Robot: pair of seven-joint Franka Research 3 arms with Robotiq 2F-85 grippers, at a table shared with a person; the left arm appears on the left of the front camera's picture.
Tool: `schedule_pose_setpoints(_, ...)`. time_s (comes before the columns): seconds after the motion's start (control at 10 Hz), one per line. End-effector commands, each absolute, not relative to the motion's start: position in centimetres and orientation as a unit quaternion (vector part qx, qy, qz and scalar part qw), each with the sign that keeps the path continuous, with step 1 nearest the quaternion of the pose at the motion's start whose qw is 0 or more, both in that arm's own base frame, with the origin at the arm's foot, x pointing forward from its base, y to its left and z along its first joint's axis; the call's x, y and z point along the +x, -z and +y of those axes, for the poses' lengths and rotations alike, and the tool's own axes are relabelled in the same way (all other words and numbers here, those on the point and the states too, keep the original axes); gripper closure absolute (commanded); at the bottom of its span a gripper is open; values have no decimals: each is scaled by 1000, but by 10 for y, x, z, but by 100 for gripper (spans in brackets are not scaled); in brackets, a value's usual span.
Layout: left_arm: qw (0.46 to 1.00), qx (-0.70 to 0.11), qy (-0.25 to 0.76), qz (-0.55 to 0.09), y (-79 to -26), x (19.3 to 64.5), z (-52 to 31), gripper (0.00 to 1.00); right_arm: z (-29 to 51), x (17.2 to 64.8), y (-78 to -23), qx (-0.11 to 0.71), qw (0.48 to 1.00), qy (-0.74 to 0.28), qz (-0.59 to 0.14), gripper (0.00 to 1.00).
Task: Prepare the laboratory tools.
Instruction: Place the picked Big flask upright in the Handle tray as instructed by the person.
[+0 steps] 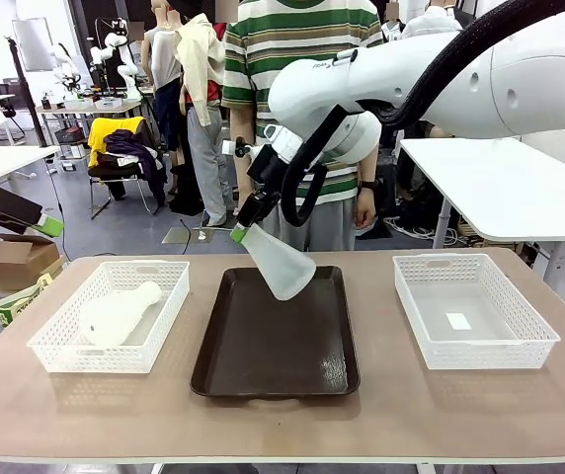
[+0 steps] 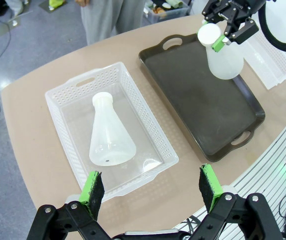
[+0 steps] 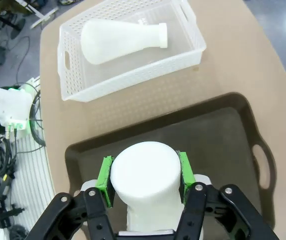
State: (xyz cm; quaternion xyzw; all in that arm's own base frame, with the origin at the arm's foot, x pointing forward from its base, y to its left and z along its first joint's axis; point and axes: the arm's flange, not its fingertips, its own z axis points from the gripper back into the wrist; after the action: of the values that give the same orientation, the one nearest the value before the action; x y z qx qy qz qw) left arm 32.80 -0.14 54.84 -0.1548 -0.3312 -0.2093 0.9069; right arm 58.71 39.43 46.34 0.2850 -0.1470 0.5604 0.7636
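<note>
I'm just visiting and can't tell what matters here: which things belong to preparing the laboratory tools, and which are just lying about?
Part of the job:
- frosted white conical flask, tilted in the right gripper
- second frosted conical flask, lying in the left white mesh basket

Just there:
- dark brown rectangular tray
- right white mesh basket
- brown cardboard box on the floor

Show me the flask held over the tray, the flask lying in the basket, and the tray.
Held flask (image 1: 281, 265): front view, middle of its cone.
Lying flask (image 2: 109, 132): left wrist view, middle of its cone.
Dark tray (image 1: 273, 348): front view, bare floor.
</note>
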Motion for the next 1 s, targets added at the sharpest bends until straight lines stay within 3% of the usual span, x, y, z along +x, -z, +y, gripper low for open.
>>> schedule_pose_setpoints(0.0, 906, -152, 217, -329, -547, 328, 3, 0, 397, 586, -464, 279, 771, -555, -142, 100)
schedule_pose_setpoints(0.4, 906, -152, 217, -329, -547, 328, 3, 0, 396, 586, -463, 285, 764, -560, -146, 100)
schedule_pose_setpoints(0.6, 906, -152, 217, -329, -547, 328, 3, 0, 375, 576, -443, 355, 708, -590, -157, 100)
schedule_pose_setpoints(0.9, 906, -152, 217, -329, -547, 328, 3, 0, 352, 560, -436, 380, 652, -621, -211, 100)
